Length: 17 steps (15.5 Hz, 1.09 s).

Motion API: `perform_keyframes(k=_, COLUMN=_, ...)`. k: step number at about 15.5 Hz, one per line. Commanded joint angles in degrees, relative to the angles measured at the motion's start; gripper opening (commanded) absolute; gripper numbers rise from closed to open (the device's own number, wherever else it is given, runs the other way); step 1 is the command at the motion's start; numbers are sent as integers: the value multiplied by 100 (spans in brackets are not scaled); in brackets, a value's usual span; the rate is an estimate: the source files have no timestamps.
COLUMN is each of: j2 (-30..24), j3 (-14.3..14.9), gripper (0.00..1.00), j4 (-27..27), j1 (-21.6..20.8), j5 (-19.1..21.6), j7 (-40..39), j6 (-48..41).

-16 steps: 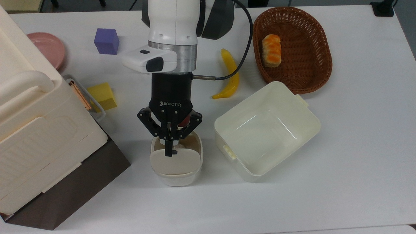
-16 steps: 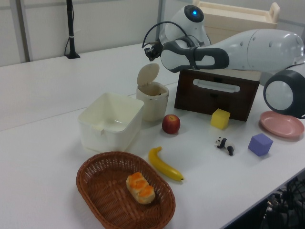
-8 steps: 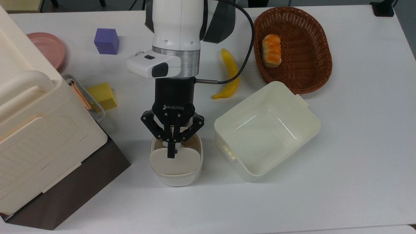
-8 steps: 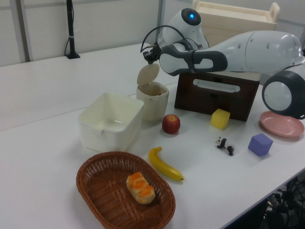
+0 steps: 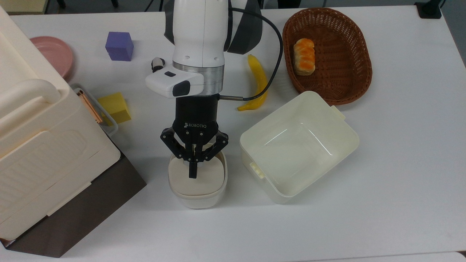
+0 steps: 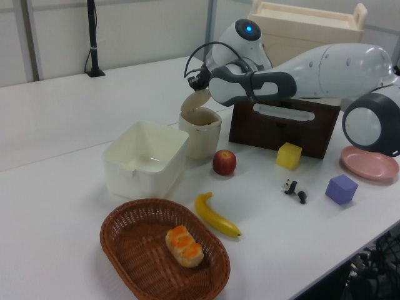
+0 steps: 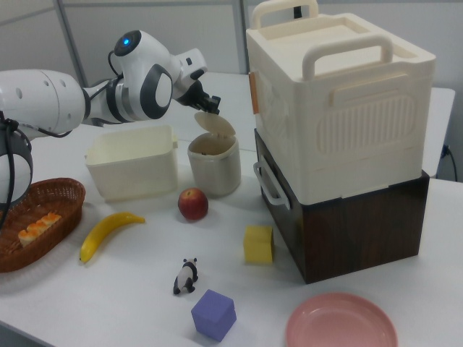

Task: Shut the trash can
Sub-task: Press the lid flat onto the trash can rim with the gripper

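Pressing on the lid (image 5: 196,177), the end effector (image 5: 193,173) has its fingers pinched together, their tips touching the lid's upper face. The lid is tilted partway down over the trash can (image 7: 214,170), not yet flat. The can stands on the desk (image 5: 400,145) between the tub (image 5: 342,145) and the big box (image 5: 43,145), an apple (image 7: 192,204) just beside it

The word "ROBOTIQ" stands in white on the claw's (image 5: 193,171) black body.
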State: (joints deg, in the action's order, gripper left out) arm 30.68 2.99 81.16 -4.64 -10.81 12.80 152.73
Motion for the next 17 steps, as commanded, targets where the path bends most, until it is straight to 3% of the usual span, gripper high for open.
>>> perform_keyframes(k=1, j2=-159, j3=34, gripper=0, j4=321, j1=-46, j5=-132, j7=65, j6=91)
perform_keyframes(k=17, j2=-466, j3=96, gripper=0, j4=1042, j1=-2, j5=-132, j7=92, j6=-261)
